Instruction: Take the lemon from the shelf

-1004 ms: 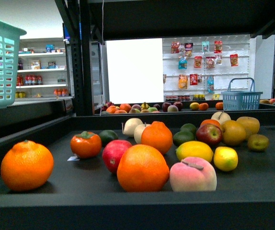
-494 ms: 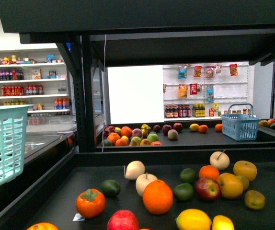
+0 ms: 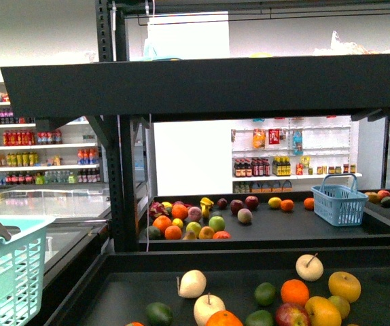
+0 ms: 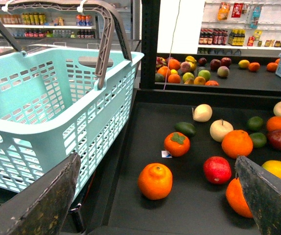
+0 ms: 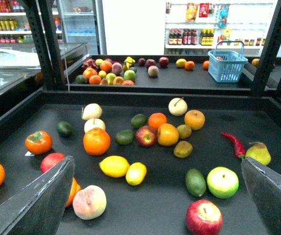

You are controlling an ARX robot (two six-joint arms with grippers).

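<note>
We see the bright yellow, smooth, oval lemon [image 5: 114,166] lying on the dark flat bench [image 5: 160,196] of the black metal-framed shelf [image 3: 202,81]. It is near the big round orange [image 5: 96,141], on the side of that orange towards the right pincer [image 5: 157,159]. A smaller yellow-green oval fruit [image 5: 136,173] lies just beside the lemon, farther from the orange. The right pincer is spread wide and apart from the lemon, which shows ahead of it between its dark fingers [image 5: 37,205]. The left pincer [image 4: 157,157] is spread wide too, near a pale teal plastic basket [image 4: 57,98].
</note>
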